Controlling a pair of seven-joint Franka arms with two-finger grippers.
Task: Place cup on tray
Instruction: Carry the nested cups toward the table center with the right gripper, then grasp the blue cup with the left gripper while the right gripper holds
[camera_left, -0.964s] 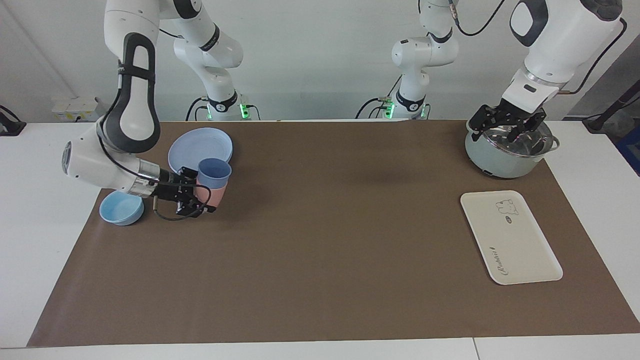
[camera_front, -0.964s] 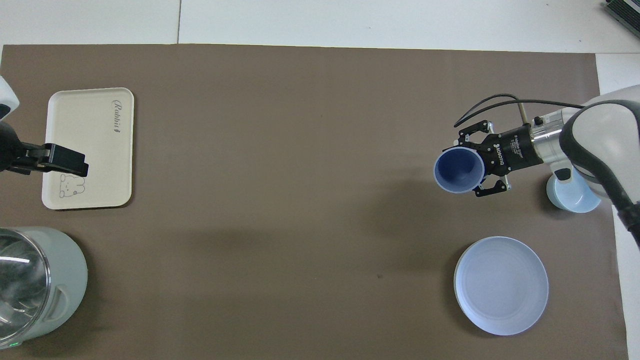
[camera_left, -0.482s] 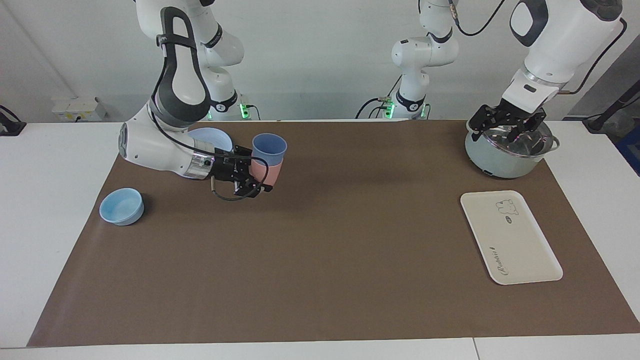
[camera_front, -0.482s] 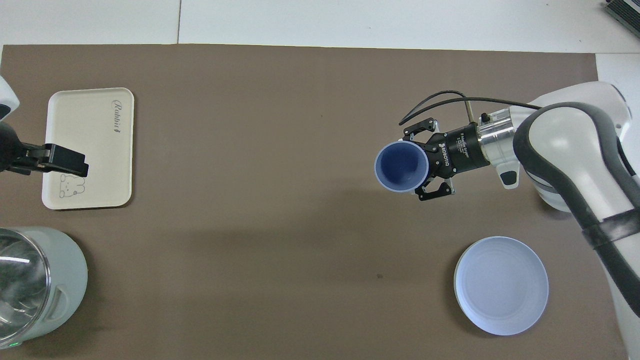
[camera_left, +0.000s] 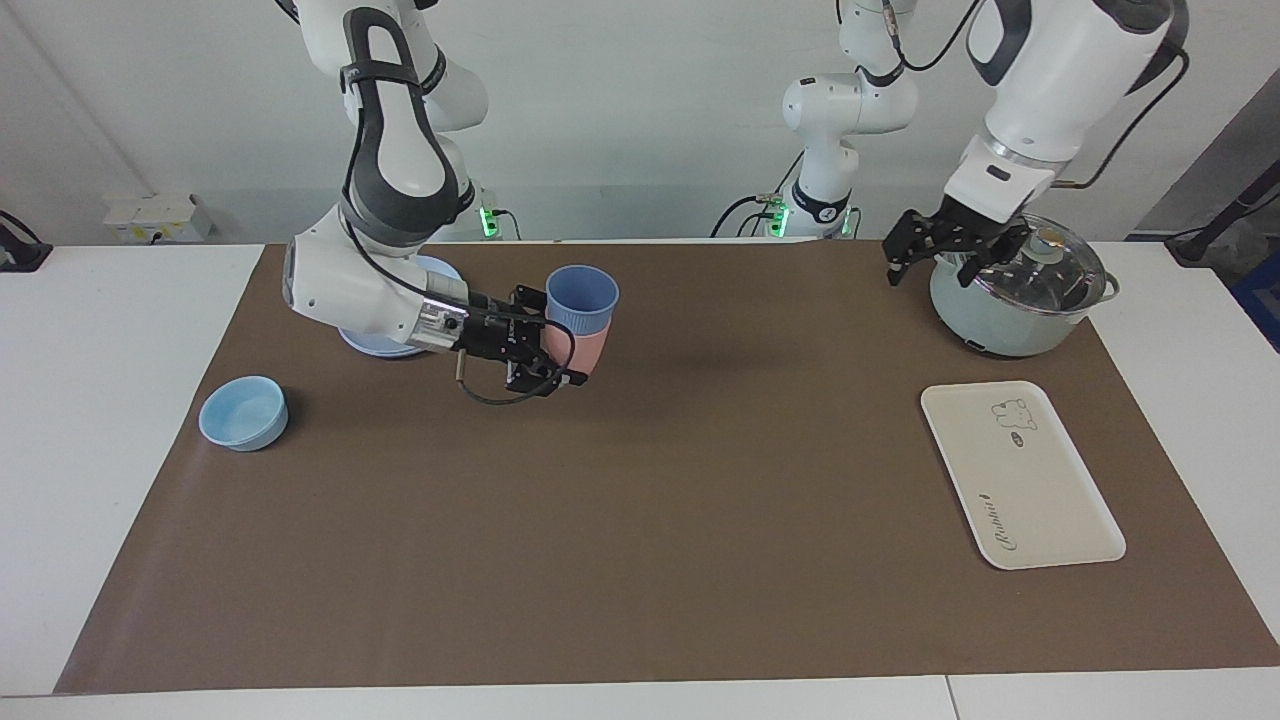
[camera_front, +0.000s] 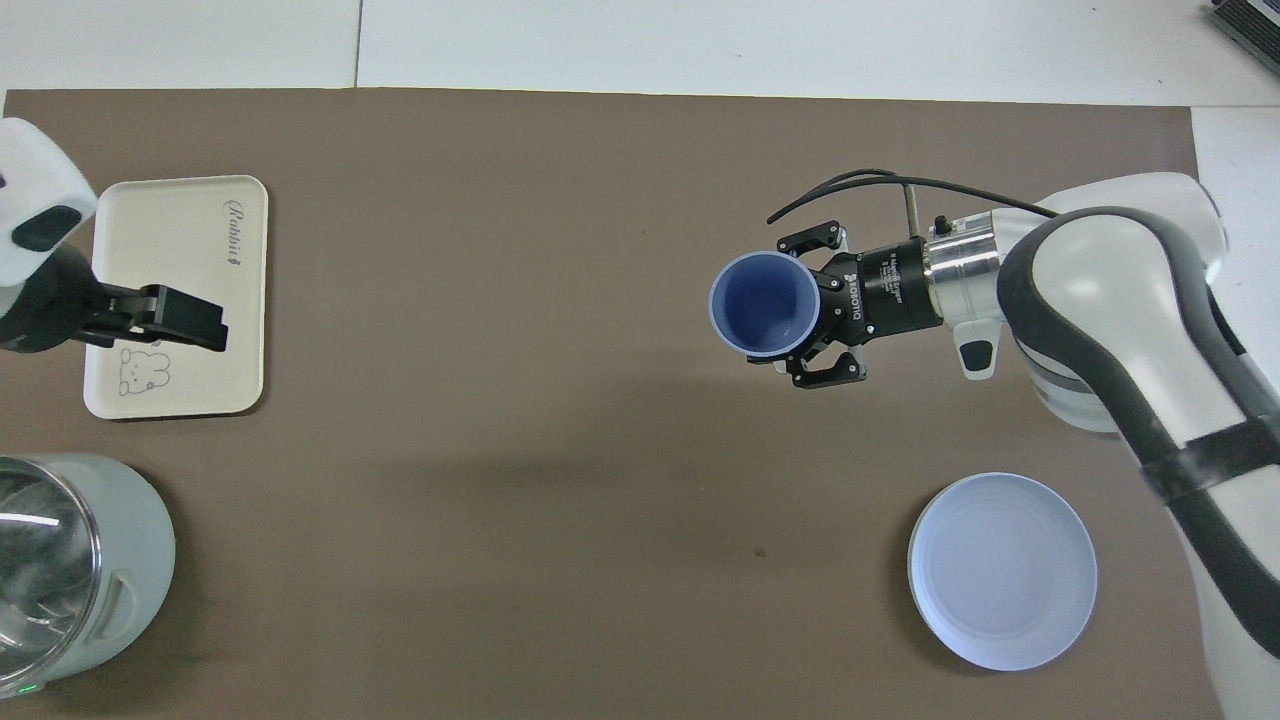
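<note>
The right gripper (camera_left: 572, 352) has carried the blue cup (camera_left: 582, 298), nested in the pink cup (camera_left: 588, 347), away from the bowl (camera_left: 243, 413) and the plate (camera_front: 1002, 570). It was beside the bowl one second ago; now it is up in the air over the bare mat (camera_left: 640, 500), more toward the middle of the table. The bowl shows fully again in the facing view, but the right arm now hides it in the overhead view. The left gripper (camera_left: 940, 245) has moved toward the middle of the table, so the lid knob (camera_left: 1048, 238) is visible.
</note>
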